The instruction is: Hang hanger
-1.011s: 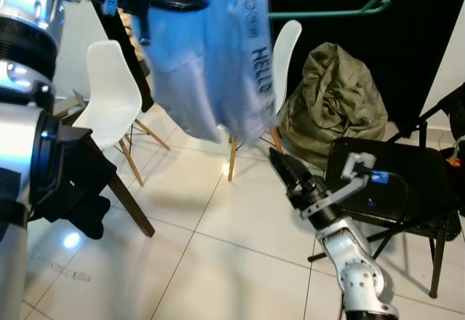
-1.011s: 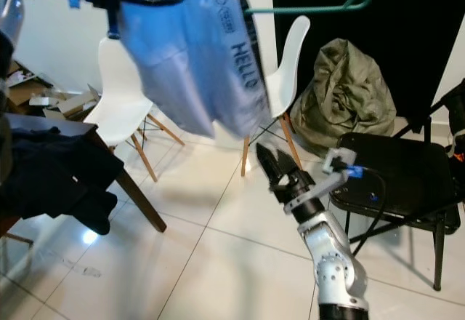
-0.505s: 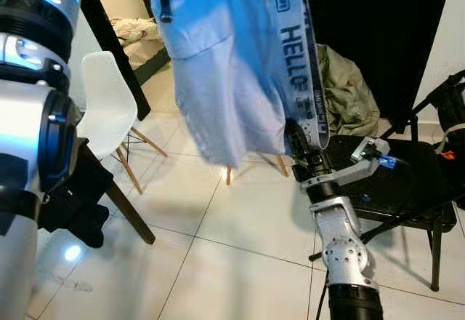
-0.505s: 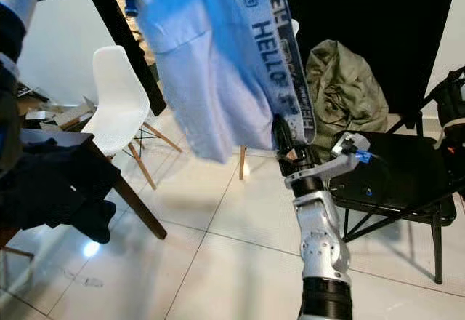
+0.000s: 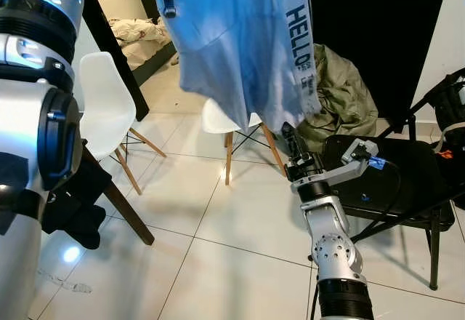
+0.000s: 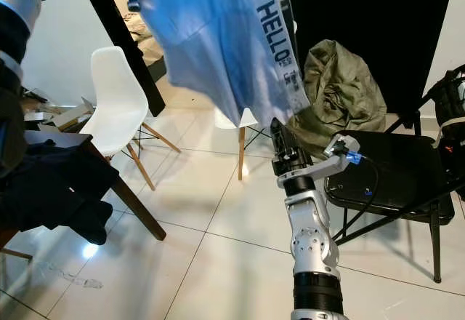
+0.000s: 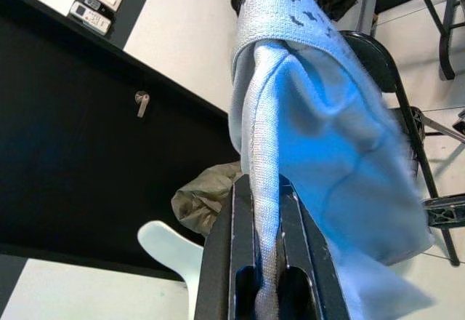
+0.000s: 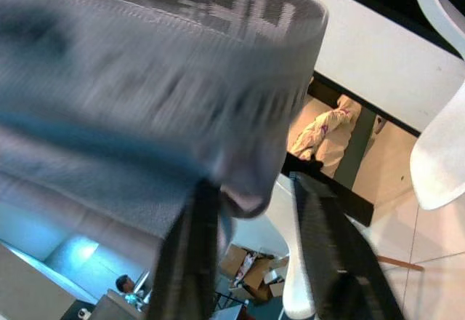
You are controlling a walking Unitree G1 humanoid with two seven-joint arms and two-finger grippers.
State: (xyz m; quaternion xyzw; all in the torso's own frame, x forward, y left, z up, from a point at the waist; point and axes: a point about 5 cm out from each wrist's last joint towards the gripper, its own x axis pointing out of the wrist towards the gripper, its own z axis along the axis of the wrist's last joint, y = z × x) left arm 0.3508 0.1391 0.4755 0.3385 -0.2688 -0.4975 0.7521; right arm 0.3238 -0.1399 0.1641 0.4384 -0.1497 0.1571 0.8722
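Currently left gripper (image 7: 265, 276) clamped on blue boxer shorts; right gripper (image 8: 254, 211) spread at hem; snag risk, shorts slipping.

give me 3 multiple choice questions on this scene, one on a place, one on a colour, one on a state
1. Where does the olive green bag lie?
A. on the floor before the black wall
B. on the white chair
C. on the black folding chair

2. What colour is the garment with the HELLO band?
A. red
B. light blue
C. yellow

3. How is the left gripper?
A. open and clear of the garment
B. shut on the garment
C. resting on the floor

Answers:
1. A: the olive green bag sits on the tiles against the black wall.
2. B: the garment is light blue with a grey lettered band.
3. B: in the left wrist view the left gripper pinches the fabric between its fingers, while the right gripper reaches up to its lower edge.
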